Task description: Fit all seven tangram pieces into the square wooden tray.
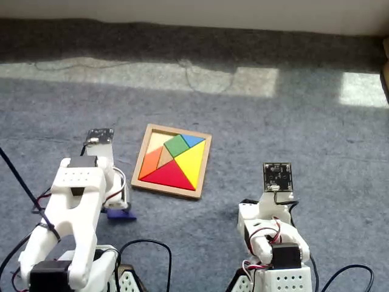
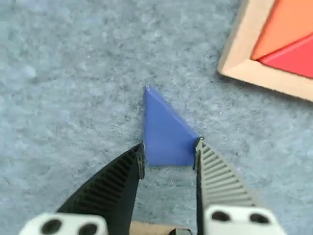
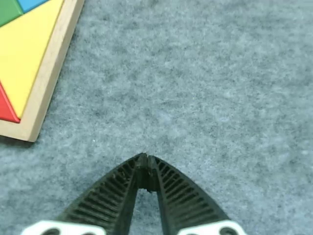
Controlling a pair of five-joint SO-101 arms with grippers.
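Since the left gripper (image 2: 170,144) pinches the blue triangle (image 2: 164,129) only at its base corners, flat on the carpet beside the wooden tray (image 2: 239,49), it could pivot or slip on lifting and miss the bare slot (image 1: 165,159). The right gripper (image 3: 146,159) sits closed and empty.

Indoor room: sunlit grey carpet (image 1: 316,140).

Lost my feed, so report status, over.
Left gripper shut on blue triangle, on carpet beside tray. Right gripper shut, empty. Nothing in the way.
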